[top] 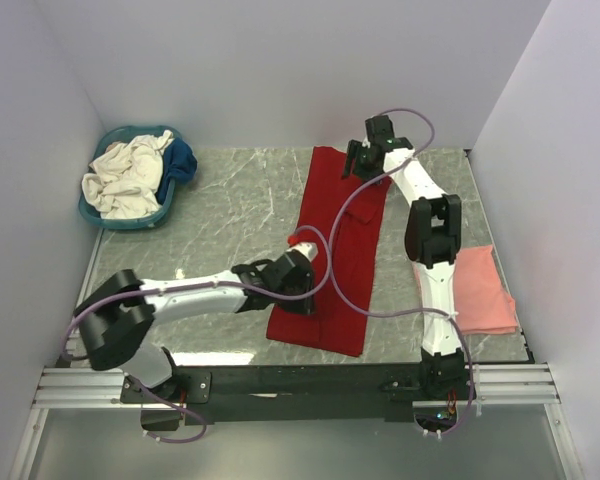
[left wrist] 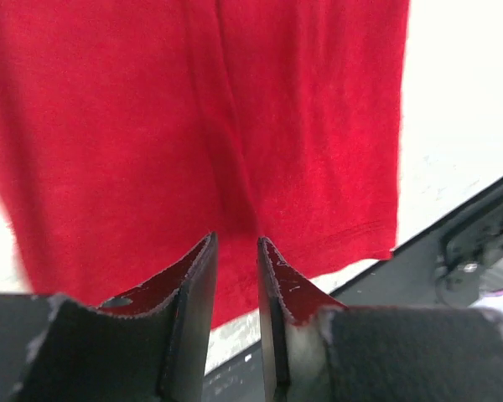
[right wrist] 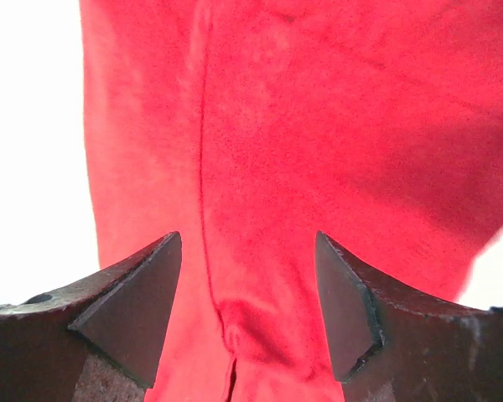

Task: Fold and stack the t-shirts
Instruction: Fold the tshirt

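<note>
From above you see the red shirt (top: 320, 325) lying as a long narrow strip down the middle of the table (top: 220, 210), running from the far edge towards the arm bases. Your left gripper (top: 305, 275) sits at the strip's left edge in its near half. The right gripper (top: 360, 160) is over the strip's far end. Only this view shows the rest. A pink shirt (top: 480, 290) lies folded flat on the right, just beside the right arm and apart from the red one. In the far left corner a basket (top: 130, 222) holds a crumpled cream shirt (top: 120, 175), with a blue shirt (top: 183, 160) at its right side.

The wrist cameras show what the top view cannot. On the left wrist, the left gripper (left wrist: 235, 243) has its fingers a little apart with no cloth between them, and the strip's hemmed end and the table's near edge lie beyond. On the right wrist, the right gripper (right wrist: 247, 243) is spread wide above the red cloth, straddling a lengthwise seam or fold line and gripping nothing.
</note>
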{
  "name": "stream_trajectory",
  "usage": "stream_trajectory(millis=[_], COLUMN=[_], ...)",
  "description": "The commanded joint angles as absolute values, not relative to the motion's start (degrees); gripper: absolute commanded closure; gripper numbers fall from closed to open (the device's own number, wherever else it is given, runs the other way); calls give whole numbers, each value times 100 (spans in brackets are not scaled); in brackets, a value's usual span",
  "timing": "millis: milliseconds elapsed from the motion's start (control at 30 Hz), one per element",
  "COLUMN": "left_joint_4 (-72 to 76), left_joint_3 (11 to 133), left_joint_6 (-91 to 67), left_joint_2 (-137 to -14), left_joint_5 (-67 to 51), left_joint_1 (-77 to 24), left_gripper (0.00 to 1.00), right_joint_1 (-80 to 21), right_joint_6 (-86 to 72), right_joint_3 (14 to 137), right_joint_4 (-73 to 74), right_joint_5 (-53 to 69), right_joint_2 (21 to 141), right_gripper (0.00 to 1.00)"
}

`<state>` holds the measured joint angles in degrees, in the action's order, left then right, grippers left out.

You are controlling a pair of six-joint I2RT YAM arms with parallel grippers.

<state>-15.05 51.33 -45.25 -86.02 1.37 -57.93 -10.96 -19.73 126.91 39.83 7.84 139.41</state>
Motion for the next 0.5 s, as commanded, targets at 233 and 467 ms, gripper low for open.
stream_trajectory(millis=[233, 467], left_joint_4=[-1178, -1590], left_joint_3=[5660, 5713], left_joint_6=[-4342, -4342], left_joint_2=[-9588, -9940], left_joint_5=[237, 395], left_joint_1=[-6468, -6697], left_gripper=[70, 76], right_joint_1=[-923, -765], right_joint_6=[-2399, -2356], right_joint_3=[11163, 11310], right_joint_4=[3376, 3647], right_joint_5=[316, 264], right_joint_2=[12437, 12989], right_gripper=[30, 42])
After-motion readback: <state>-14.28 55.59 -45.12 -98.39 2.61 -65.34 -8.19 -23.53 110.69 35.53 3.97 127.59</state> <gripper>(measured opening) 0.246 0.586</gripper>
